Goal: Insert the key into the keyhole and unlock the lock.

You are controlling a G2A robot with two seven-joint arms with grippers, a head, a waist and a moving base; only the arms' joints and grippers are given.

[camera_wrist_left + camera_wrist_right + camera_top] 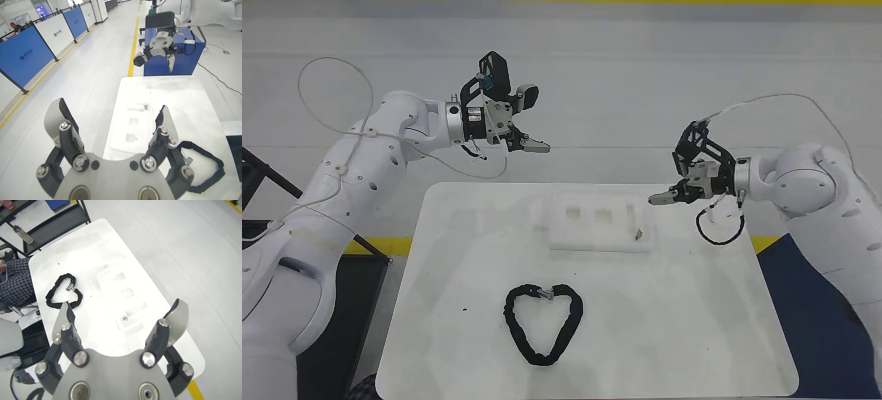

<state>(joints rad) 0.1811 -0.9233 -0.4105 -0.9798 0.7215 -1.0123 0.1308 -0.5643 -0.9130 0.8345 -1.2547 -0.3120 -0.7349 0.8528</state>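
A black fabric-covered chain lock (pixel 542 322) lies in a loop on the white table (pixel 692 320), its metal lock body (pixel 542 293) at the top of the loop. The small key (pixel 639 236) rests at the right end of a white foam tray (pixel 597 225). My left gripper (pixel 534 122) hangs open beyond the table's far left edge. My right gripper (pixel 670 180) stands open above the far right edge, near the tray. The left wrist view has its open gripper (pixel 113 106), the key (pixel 145 106) and the chain lock (pixel 208 157). The right wrist view has its open gripper (pixel 121 302) over the key (pixel 124 318) and the lock body (pixel 70 287).
The foam tray (pixel 121 294) has several rectangular cut-outs. A blue cart (pixel 170 62) stands beyond the table's right end. A black rack with a bottle (pixel 24 236) stands off the left end. Bare tabletop surrounds the chain.
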